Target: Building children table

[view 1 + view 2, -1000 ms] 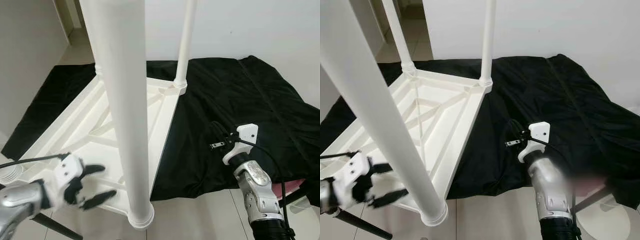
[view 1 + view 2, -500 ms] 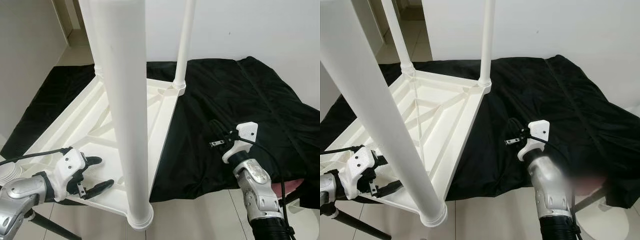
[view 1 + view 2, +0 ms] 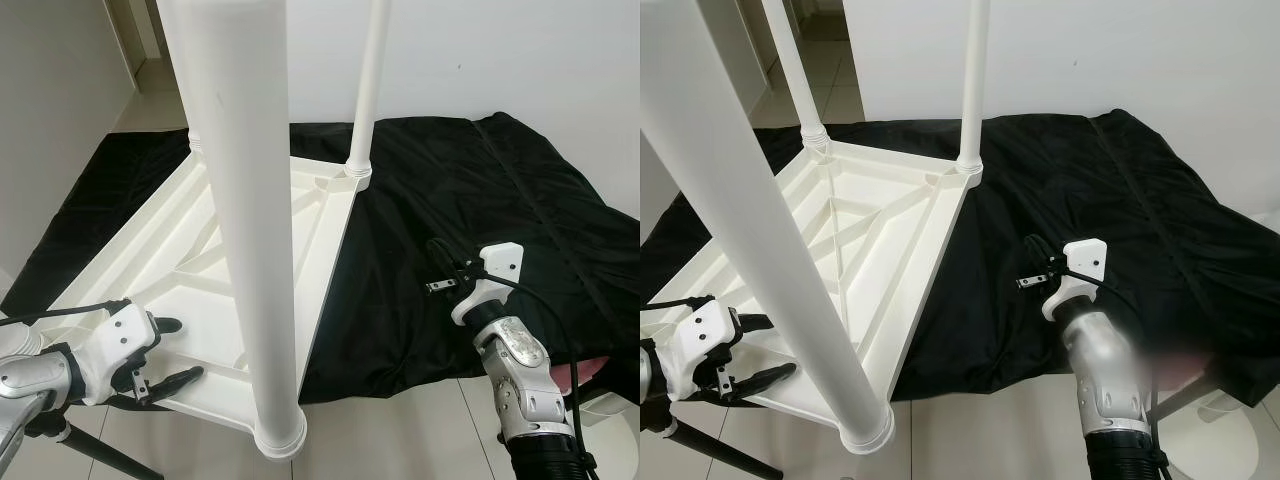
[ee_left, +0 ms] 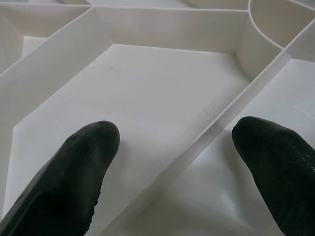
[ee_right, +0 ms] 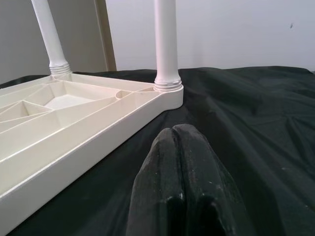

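A white plastic children's table lies upside down on a black cloth, ribbed underside facing up. Its legs stand upward: a thick near leg at the front corner, a far leg at the back right corner, and another leg at the back left. My left gripper is open at the table's near left edge, its fingers spread over the ribs. My right gripper is shut on nothing and hovers above the cloth to the right of the table; the right wrist view shows its fingers pressed together.
The black cloth covers the work table to the right and behind, up to a white wall. Pale tiles lie in front. A dark stand leg crosses the lower left. A pink object sits at the lower right.
My left gripper has drawn back leftward and down to the table's near edge, still open. My right gripper has drifted slightly to the right.
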Robot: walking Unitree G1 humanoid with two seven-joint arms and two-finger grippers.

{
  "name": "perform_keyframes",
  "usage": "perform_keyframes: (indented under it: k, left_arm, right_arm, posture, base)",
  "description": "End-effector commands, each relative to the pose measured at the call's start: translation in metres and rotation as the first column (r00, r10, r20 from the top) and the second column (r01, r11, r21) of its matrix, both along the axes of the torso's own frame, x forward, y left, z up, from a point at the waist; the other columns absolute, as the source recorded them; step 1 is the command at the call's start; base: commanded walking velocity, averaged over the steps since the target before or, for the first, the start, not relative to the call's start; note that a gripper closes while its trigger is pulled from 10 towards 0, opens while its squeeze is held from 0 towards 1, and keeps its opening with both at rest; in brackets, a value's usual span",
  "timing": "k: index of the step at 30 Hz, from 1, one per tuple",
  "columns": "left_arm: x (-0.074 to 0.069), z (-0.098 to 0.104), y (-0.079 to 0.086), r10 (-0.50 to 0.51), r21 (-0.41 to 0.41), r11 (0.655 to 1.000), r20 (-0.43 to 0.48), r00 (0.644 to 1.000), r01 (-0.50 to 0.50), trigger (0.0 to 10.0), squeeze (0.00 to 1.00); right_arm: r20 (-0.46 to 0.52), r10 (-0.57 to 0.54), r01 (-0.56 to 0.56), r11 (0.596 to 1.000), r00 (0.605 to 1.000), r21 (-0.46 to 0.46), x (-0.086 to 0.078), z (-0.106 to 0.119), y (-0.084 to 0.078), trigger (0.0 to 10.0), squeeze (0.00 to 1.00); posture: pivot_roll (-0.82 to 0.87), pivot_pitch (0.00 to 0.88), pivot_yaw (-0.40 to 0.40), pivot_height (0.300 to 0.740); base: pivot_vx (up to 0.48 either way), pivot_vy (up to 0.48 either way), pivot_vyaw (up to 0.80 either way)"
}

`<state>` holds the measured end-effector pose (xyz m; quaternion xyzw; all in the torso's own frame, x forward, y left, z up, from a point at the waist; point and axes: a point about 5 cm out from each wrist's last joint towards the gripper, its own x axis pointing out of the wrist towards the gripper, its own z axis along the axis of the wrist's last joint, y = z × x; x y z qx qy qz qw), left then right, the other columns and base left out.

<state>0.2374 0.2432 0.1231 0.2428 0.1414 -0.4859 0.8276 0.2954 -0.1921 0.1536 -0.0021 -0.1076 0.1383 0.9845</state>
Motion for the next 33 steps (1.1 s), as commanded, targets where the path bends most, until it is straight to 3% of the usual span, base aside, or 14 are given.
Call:
perform_keyframes:
  k: [1, 10, 18, 19, 20, 29, 31, 33]
  left_arm:
    - [-0.002, -0.008, -0.001, -0.156, 0.081, 0.983, -0.095, 0.983, 0.163, 10.0, 0.00]
    - [0.009, -0.017, -0.009, -0.155, 0.116, 0.979, -0.106, 0.982, 0.167, 10.0, 0.00]
    - [0.021, -0.018, -0.018, -0.129, 0.084, 0.987, -0.116, 0.985, 0.139, 10.0, 0.00]
    - [0.022, -0.018, -0.020, -0.129, 0.078, 0.987, -0.109, 0.986, 0.138, 4.2, 0.00]
    - [0.022, -0.019, -0.023, -0.130, 0.061, 0.989, -0.103, 0.986, 0.137, 0.0, 0.00]
    - [0.027, -0.023, -0.038, -0.125, 0.014, 0.992, -0.068, 0.990, 0.126, 0.0, 0.00]
    - [0.030, -0.021, -0.043, -0.120, -0.010, 0.993, -0.045, 0.992, 0.120, 0.0, 0.00]
    - [0.038, -0.016, -0.054, -0.106, -0.023, 0.994, 0.034, 0.994, 0.107, 0.0, 0.00]
  right_arm:
    - [0.007, 0.008, -0.008, 1.000, 1.000, -0.005, 0.006, 0.004, 0.002, 10.0, 0.00]
    - [0.016, 0.020, -0.020, 1.000, 1.000, -0.008, 0.009, 0.007, 0.005, 10.0, 0.00]
    - [0.015, -0.001, 0.001, 1.000, 1.000, -0.007, 0.004, 0.005, 0.003, 10.0, 0.00]
    - [0.015, -0.004, 0.004, 1.000, 1.000, -0.005, 0.004, 0.005, 0.003, 10.0, 0.00]
    - [0.014, -0.009, 0.009, 1.000, 1.000, -0.002, 0.002, 0.004, 0.003, 10.0, 0.00]
    - [0.013, -0.018, 0.018, 1.000, 1.000, 0.005, 0.001, 0.003, 0.003, 10.0, 0.00]
    - [0.012, -0.020, 0.020, 1.000, 1.000, 0.007, 0.001, 0.002, 0.004, 10.0, 0.00]
    - [0.009, -0.021, 0.021, 1.000, 1.000, 0.011, 0.001, 0.001, 0.005, 10.0, 0.00]
  posture:
    - [0.03, 0.057, 0.046, 0.740]
    - [0.02, 0.055, 0.052, 0.740]
    - [0.01, 0.063, 0.072, 0.740]
    - [0.00, 0.065, 0.077, 0.740]
    - [0.00, 0.064, 0.083, 0.740]
    - [-0.01, 0.064, 0.089, 0.740]
    - [-0.01, 0.066, 0.088, 0.740]
    - [0.00, 0.071, 0.084, 0.740]
  base:
    - [0.000, 0.000, 0.00]
    - [0.000, 0.000, 0.00]
    - [0.000, 0.000, 0.00]
    - [0.000, 0.000, 0.00]
    - [0.000, 0.000, 0.00]
    - [0.000, 0.000, 0.00]
    - [0.000, 0.000, 0.00]
    - [0.000, 0.000, 0.00]
